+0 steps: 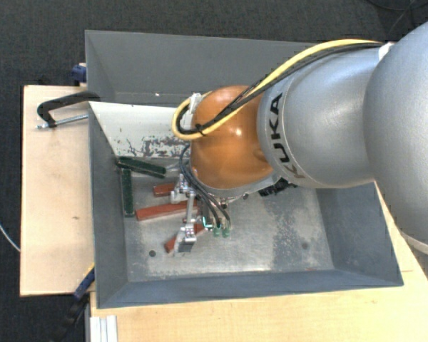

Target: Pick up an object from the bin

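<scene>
The grey arm takes up the right and upper middle of the camera view, and it hides much of the floor of the grey metal bin. A yellow cable runs along the arm to the rounded orange cover at its wrist. The cover sits over the middle of the bin and blocks whatever lies under it.

Below the cover, the jaws hang down to the bin floor left of centre, among wires and small metal parts. That clutter makes it impossible to tell whether the jaws are open or closed, or whether anything sits between them.

The loose things all lie in the left half of the bin. Two dark green sticks meet near the far left. The upper green stick lies nearly across the view, and the other green stick points toward the near wall. A long red-brown bar lies nearly crosswise, rising slightly to the right, and its right end passes behind the jaws. A shorter red-brown piece lies above it, partly covered by the wrist parts.

The thing nearest the tip of the jaws is a small red-brown block, partly left of the tip and toward the near wall. Its long axis slants from lower left to upper right, and its middle is hidden behind the jaws. A dark speck lies near it on the left.
</scene>
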`<control>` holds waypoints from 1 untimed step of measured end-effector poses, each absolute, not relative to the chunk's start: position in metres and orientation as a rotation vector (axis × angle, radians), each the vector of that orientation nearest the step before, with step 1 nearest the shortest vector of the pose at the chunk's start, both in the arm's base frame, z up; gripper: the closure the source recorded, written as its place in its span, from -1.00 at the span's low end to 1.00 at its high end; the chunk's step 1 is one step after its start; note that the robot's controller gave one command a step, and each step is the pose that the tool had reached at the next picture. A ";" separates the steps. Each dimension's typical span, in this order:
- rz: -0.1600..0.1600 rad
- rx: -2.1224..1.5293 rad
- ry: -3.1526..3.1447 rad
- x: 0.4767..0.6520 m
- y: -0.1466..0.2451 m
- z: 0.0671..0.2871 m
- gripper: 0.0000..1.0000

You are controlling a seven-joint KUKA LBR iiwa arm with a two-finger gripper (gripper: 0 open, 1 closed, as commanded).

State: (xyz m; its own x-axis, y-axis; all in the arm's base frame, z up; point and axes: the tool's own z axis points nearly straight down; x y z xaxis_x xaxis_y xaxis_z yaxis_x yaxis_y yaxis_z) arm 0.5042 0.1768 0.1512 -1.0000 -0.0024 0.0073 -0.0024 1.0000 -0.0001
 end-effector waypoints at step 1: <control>-0.003 0.001 -3.142 0.506 0.176 0.155 -1.00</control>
